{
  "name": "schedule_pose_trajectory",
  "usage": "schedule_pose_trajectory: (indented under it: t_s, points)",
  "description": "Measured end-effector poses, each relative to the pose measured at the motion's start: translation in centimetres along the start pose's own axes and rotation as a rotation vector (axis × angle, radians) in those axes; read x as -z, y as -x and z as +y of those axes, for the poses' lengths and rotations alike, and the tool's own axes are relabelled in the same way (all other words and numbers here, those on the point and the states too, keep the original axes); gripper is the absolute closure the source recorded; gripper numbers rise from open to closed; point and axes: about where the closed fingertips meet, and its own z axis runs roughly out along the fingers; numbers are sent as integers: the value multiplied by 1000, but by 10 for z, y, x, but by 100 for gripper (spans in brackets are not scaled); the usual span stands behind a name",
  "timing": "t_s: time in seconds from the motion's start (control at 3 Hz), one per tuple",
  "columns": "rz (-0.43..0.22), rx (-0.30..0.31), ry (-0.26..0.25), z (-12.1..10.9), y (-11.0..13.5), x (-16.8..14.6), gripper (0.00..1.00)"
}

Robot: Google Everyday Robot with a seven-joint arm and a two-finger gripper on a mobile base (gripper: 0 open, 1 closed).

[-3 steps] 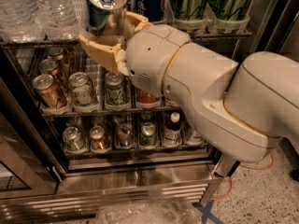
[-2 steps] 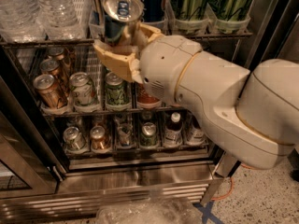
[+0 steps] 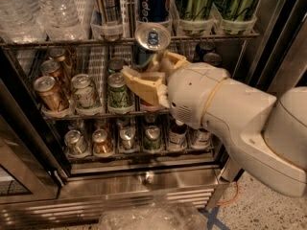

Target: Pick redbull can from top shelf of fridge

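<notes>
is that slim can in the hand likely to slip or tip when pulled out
The tall slim blue-and-silver can looks smooth metal, so probably slippery. The tan two-finger hand, in front of the wire shelves, clamps its lower body, so it could tilt. Tab looks unopened: likely full and stiff.

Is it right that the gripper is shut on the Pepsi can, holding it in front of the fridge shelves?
Not the Pepsi can. The camera view shows the gripper shut on the redbull can, held in front of the fridge shelves. The Pepsi can stands in a white cup on the top shelf.
</notes>
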Motion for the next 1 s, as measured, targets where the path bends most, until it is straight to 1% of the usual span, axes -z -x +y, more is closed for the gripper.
schedule_pose_trajectory:
  t_s: [0.33,0.67,1.0]
  points:
    - [28,-20,-19,-4,-15,9,100]
    - [40,-53,-34,-1,-29,18,100]
    - [55,-141,-75,9,-54,40,100]
